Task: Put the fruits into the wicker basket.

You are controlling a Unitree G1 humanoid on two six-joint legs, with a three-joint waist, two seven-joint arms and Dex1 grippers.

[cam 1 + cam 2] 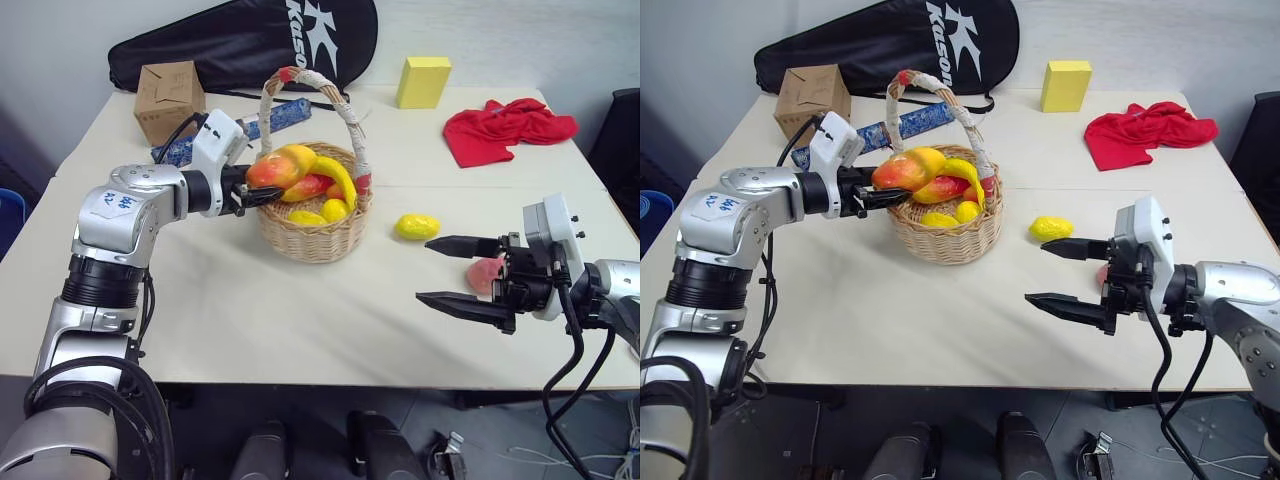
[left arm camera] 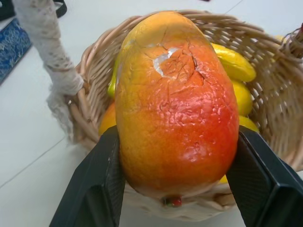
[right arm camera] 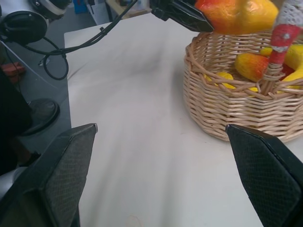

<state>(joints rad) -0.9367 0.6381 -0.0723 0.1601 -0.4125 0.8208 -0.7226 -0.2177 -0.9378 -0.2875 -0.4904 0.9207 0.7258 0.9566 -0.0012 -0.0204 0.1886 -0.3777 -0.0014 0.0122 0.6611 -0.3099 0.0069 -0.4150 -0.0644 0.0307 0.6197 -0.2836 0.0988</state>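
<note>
Two letters, "K" and partly "Kaso", mark the black racket bag [image 1: 240, 45]. Left gripper [image 1: 268, 192] clamps the orange-red mango [image 1: 282, 167] above the round wicker basket [image 1: 312, 240]; right gripper [image 1: 460, 274] fingers spread, empty.

Both arms raised over the table, one gripping, one open

The left gripper [image 1: 262, 193] reaches rightward from a bent elbow, its fingers clamped on the mango [image 1: 282, 165]; the right gripper [image 1: 455, 272], nearer and right, points left with jaws spread wide, empty.

The orange-red mango [image 2: 176, 101] is held mid-frame between the left pincer's [image 2: 176, 189] two black fingers [image 2: 94, 189], over the wicker basket [image 2: 97, 61]. Yellow fruits [image 2: 236, 66] are seen inside at right; its white-wrapped handle [image 2: 47, 42] is seen upper left.
</note>
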